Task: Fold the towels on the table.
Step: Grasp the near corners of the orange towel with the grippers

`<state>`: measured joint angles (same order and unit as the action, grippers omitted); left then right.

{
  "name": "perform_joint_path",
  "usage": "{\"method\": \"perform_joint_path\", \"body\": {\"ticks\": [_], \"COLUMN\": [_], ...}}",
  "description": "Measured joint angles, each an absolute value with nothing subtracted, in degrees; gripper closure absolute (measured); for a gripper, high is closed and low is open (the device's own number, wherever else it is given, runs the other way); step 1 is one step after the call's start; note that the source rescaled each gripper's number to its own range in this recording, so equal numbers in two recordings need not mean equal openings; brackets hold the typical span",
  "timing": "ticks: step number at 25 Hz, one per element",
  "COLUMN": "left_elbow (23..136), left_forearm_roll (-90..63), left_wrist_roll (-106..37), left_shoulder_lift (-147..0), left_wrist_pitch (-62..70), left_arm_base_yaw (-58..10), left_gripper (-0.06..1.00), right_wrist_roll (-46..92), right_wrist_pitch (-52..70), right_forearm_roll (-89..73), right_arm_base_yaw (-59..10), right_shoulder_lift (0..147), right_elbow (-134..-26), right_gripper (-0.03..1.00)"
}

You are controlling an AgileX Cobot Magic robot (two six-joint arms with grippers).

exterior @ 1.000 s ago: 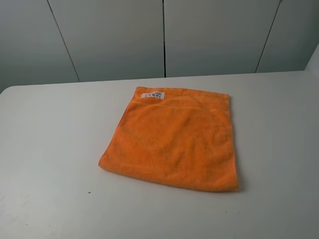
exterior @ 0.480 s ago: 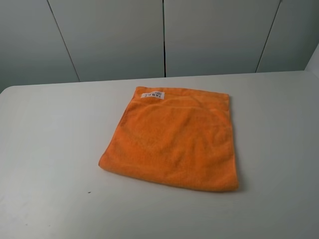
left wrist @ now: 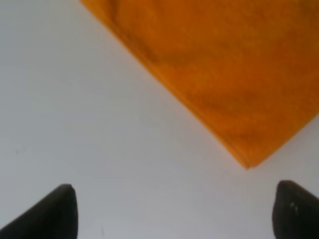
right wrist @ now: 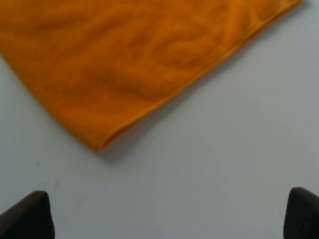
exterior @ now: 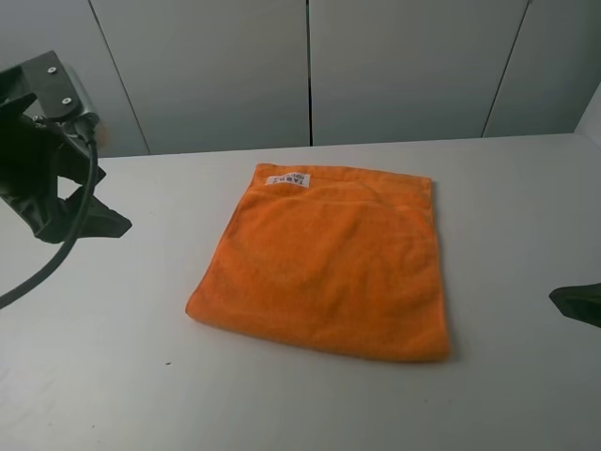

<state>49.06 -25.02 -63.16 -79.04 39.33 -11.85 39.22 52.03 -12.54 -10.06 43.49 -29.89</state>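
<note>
Wide open, that was how my left jaws stood: both dark fingertips (left wrist: 50, 214) were spread far apart over bare white desk (left wrist: 99, 124) with nothing between them. A corner of the orange towel (left wrist: 214, 64) lay just ahead, untouched. My right jaws were open just as wide, fingertips (right wrist: 27, 216) parted and gripping nothing, with another towel corner lying close in front.

From up high, my left arm (exterior: 47, 160) hung over the desk's left side, well clear of the cloth. Only a dark tip of my right arm (exterior: 577, 303) showed at the right border of the view.

The desk was plain matte white, marked by one small dark speck (exterior: 168, 363) near the front. Behind it ran a pale grey panelled wall (exterior: 216, 66) with thin dark seams.

The towel sat flat around the middle of the desk, roughly square and turned slightly askew. Its white label (exterior: 287, 178) lay on the far edge near the far left corner, so that edge faced the wall. The near edge slanted toward the right front.
</note>
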Motion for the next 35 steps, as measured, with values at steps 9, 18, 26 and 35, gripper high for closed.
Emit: {"method": "perform_joint_path", "body": {"ticks": [9, 18, 26, 35], "left_elbow": [54.45, 54.54, 53.61, 51.59], "left_forearm_roll": [-11.32, -8.99, -7.37, -6.74], "left_wrist_roll": [-68.35, -70.05, -70.78, -71.0], "left_shoulder_lift": [-96.62, -102.71, -105.03, -105.87], "left_wrist_pitch": [39.06, 38.83, 37.37, 31.65], "left_arm_base_yaw": [-26.76, -30.9, -31.03, -31.03], "left_gripper": [-0.06, -0.06, -0.06, -0.06], "right_wrist_roll": [48.4, 49.36, 49.48, 50.14], "right_wrist_pitch": [44.46, 37.69, 34.05, 32.93], "right_forearm_roll": [-12.01, -11.43, -11.56, -11.45], "right_arm_base_yaw": [-25.22, -35.32, -36.02, -36.02], "right_shoulder_lift": [74.28, 85.31, 89.65, 90.28], "right_elbow": [-32.29, -34.39, -34.86, -34.86], "right_gripper": [-0.03, -0.03, -0.03, -0.03]}}
